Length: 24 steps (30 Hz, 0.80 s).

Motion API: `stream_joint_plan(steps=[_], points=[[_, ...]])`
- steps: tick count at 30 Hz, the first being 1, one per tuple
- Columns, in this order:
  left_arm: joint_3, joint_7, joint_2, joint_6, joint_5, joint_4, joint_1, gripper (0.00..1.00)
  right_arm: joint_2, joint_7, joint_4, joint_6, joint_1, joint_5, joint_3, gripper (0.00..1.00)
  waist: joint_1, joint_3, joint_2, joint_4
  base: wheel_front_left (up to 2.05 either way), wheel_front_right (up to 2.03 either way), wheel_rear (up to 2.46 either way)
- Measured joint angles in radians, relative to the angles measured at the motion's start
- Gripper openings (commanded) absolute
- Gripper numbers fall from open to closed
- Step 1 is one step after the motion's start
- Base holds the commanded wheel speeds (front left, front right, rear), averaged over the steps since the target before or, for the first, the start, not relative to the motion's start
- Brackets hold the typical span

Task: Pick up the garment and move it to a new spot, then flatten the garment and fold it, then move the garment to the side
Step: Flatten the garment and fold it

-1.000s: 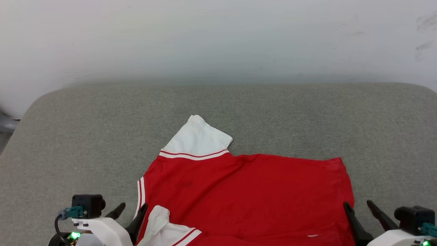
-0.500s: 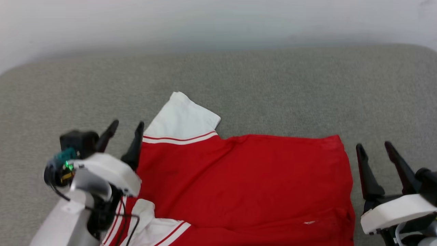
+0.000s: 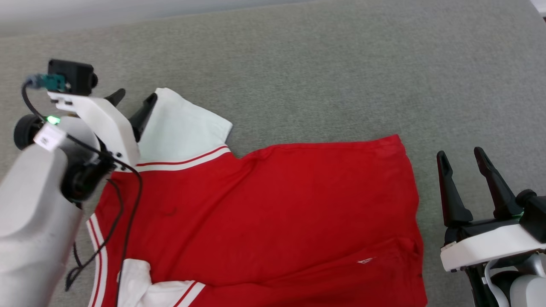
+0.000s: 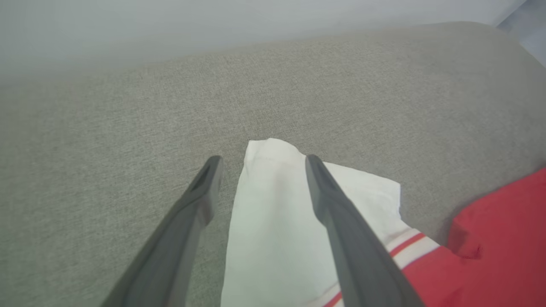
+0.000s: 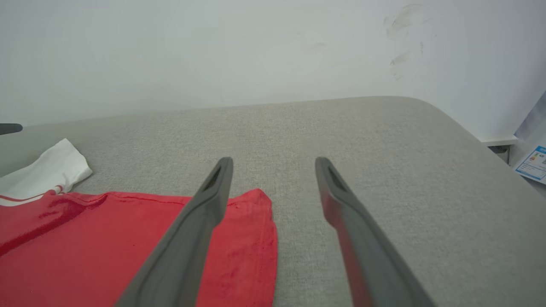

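The garment lies spread on the grey cushion, plain red side up, with one white sleeve pointing to the far left and another sleeve folded near the bottom edge. My left gripper is open over the far sleeve's left edge. In the left wrist view the sleeve lies between the spread fingers of the left gripper, above the cloth. My right gripper stands open just right of the garment's right edge. In the right wrist view the red corner sits below the left finger of the right gripper.
The grey cushion stretches well beyond the garment to the far side and right, ending in a rounded corner. A white wall rises behind it. A paper label shows past the cushion's right end.
The head camera has tilted down. My left arm has reached forward from the near sleeve to the far white sleeve. My right gripper has advanced along the garment's right edge. Both stay open.
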Motion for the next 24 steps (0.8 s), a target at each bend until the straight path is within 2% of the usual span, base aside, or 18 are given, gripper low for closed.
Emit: stream_joint_plan(steps=[5, 8, 18, 19, 20, 21, 24], points=[[-0.031, 0.242, 0.055, -0.020, -0.098, 0.084, -0.093, 1.00, 0.003, -0.021, 0.029, 0.000, -0.010, 0.025, 0.007, 1.00, -0.0001, 0.026, 0.0000, -0.049, 0.00, 0.00, 0.00], [-0.052, 0.351, 0.080, -0.025, -0.143, 0.111, -0.127, 1.00, 0.003, -0.035, 0.049, 0.000, -0.011, 0.041, 0.013, 1.00, -0.0001, 0.039, 0.0000, -0.074, 0.00, 0.00, 0.00], [-0.116, 0.515, 0.122, -0.026, -0.194, 0.201, -0.193, 1.00, 0.004, -0.070, 0.121, 0.000, -0.026, 0.098, 0.040, 1.00, -0.0002, 0.082, 0.0000, -0.141, 0.00, 0.00, 0.00], [-0.118, 0.539, 0.122, -0.026, -0.207, 0.213, -0.200, 0.47, 0.004, -0.074, 0.126, 0.000, -0.029, 0.100, 0.040, 1.00, -0.0002, 0.084, 0.0000, -0.147, 0.00, 0.00, 0.00], [-0.122, 0.557, 0.123, -0.026, -0.214, 0.221, -0.208, 0.04, 0.004, -0.075, 0.131, 0.000, -0.031, 0.104, 0.039, 1.00, -0.0003, 0.086, 0.0000, -0.151, 0.00, 0.00, 0.00], [-0.124, 0.569, 0.124, -0.026, -0.218, 0.229, -0.210, 0.00, 0.004, -0.075, 0.139, 0.000, -0.031, 0.108, 0.041, 1.00, -0.0003, 0.087, 0.0000, -0.155, 0.00, 0.00, 0.00], [-0.126, 0.580, 0.125, -0.026, -0.228, 0.247, -0.211, 0.00, 0.004, -0.069, 0.156, 0.000, -0.032, 0.132, 0.044, 1.00, -0.0005, 0.086, 0.0000, -0.164, 0.00, 0.00, 0.00]])
